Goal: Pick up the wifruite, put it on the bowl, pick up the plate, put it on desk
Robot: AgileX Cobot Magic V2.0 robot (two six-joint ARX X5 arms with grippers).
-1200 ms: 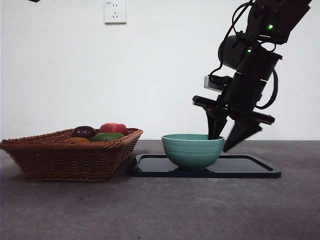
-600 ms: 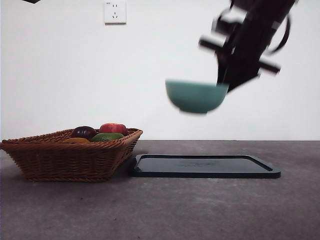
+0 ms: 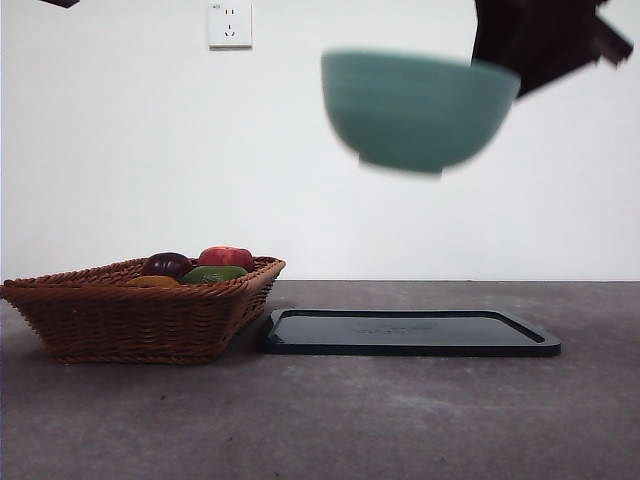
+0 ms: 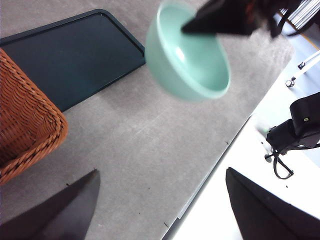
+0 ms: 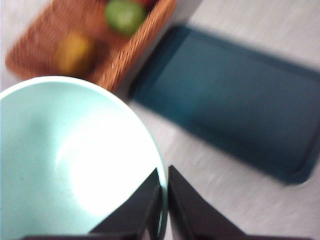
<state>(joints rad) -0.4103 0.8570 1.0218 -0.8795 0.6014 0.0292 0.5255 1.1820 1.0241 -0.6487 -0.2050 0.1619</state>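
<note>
Wifruite (image 5: pixel 74 51) lies in the basket (image 3: pixel 140 315), unpicked; right tool (image 5: pixel 164 192) clamped on bowl (image 3: pixel 418 108) rim, high above tray (image 3: pixel 410 333); left tool (image 4: pixel 160 210) apart, waiting.

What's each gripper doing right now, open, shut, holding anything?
Left gripper: open, holding nothing, above the desk.
Right gripper: shut on the rim of the teal bowl, held high above the dark tray.

Wicker basket (image 3: pixel 140 310) of fruit just beside a dark flat tray (image 3: pixel 410 333); wall socket (image 3: pixel 230 24) above.
</note>
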